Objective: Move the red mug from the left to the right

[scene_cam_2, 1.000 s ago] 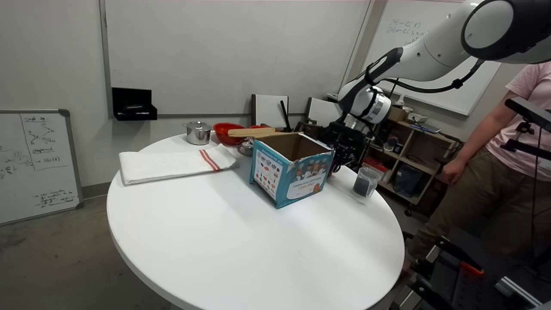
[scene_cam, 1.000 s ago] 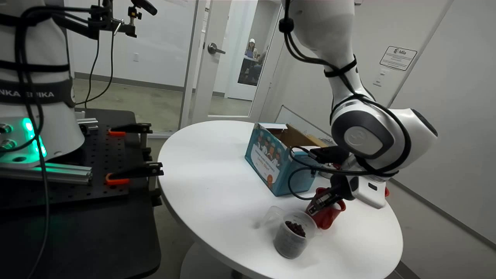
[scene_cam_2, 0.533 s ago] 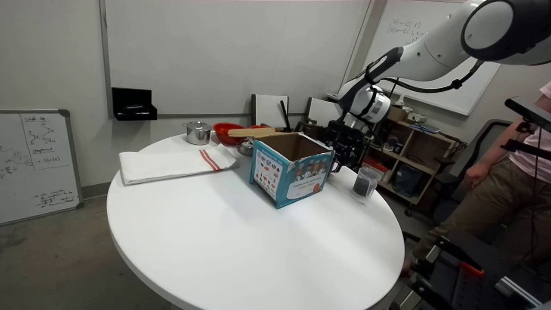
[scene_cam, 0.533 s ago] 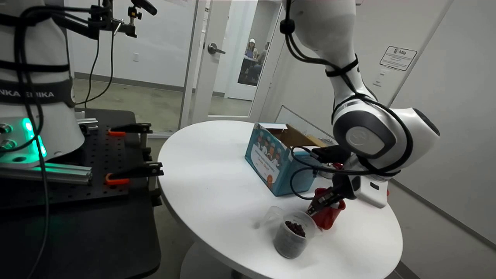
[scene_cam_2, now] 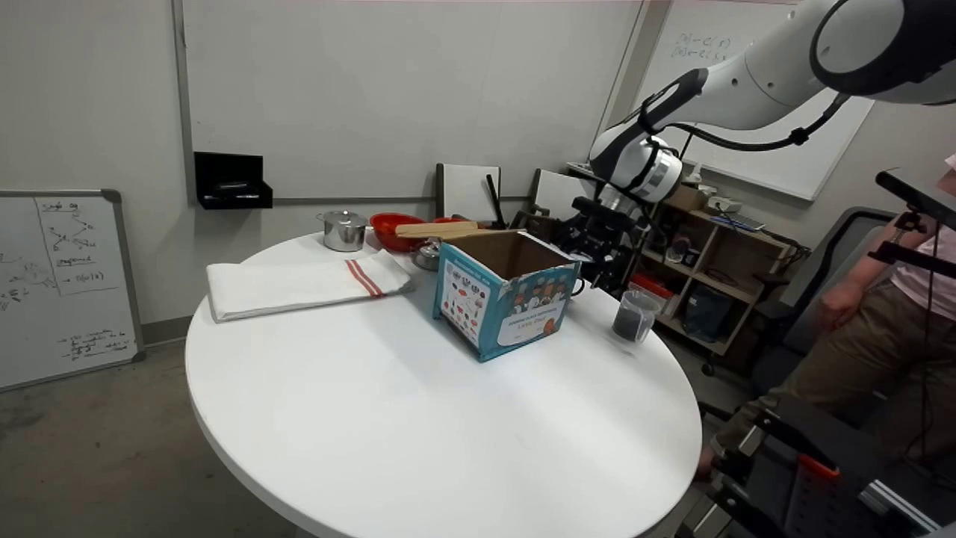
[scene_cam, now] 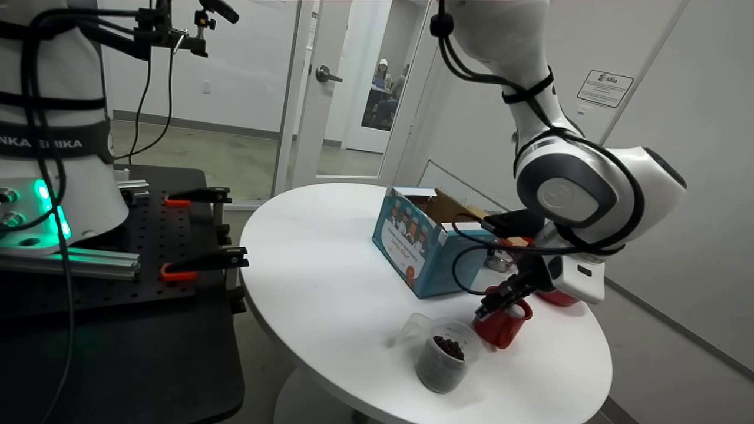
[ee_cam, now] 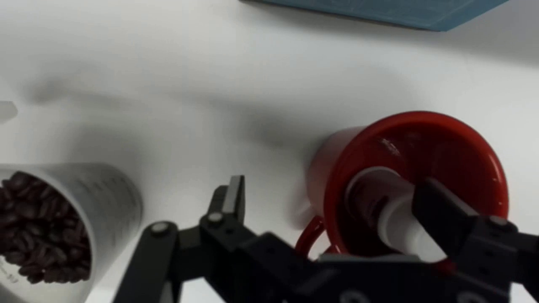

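Notably glossy, round red mug (ee_cam: 450, 164), splayed tool (ee_cam: 332, 189)

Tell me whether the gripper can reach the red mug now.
Probably yes: the gripper hangs open at the red mug, its jaws seemingly astride one wall; the blue box and bean cup stand apart. The pale object inside might crowd one jaw.

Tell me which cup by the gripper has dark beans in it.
The clear cup, left of the red mug in the wrist view: dark beans show inside it, while the red mug holds something whitish.
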You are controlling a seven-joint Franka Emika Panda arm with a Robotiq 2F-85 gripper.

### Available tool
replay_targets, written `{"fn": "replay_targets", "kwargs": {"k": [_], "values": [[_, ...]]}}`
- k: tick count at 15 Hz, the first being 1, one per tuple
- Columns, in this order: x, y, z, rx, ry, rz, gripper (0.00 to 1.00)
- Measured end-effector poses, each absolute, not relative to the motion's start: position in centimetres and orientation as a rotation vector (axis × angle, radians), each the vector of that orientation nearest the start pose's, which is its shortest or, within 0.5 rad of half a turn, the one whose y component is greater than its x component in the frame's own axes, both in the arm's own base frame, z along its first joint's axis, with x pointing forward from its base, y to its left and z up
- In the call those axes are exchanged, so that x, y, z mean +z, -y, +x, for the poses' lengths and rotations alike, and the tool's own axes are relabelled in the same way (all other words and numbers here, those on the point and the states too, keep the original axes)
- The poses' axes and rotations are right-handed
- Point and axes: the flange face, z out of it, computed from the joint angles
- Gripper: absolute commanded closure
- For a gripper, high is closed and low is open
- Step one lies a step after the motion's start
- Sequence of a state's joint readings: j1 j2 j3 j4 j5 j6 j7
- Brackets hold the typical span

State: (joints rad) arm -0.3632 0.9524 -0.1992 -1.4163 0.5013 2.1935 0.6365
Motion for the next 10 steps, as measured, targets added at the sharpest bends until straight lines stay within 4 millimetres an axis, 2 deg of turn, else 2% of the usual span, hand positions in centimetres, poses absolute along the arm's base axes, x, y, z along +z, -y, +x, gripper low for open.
{"fn": "replay_targets", "kwargs": {"k": [5,10], "values": [[16.7,33.9,61.7,0.219,-1.873,-2.205,0.00],[22.4,32.9,60.3,0.216,-1.777,-2.271,0.00]]}}
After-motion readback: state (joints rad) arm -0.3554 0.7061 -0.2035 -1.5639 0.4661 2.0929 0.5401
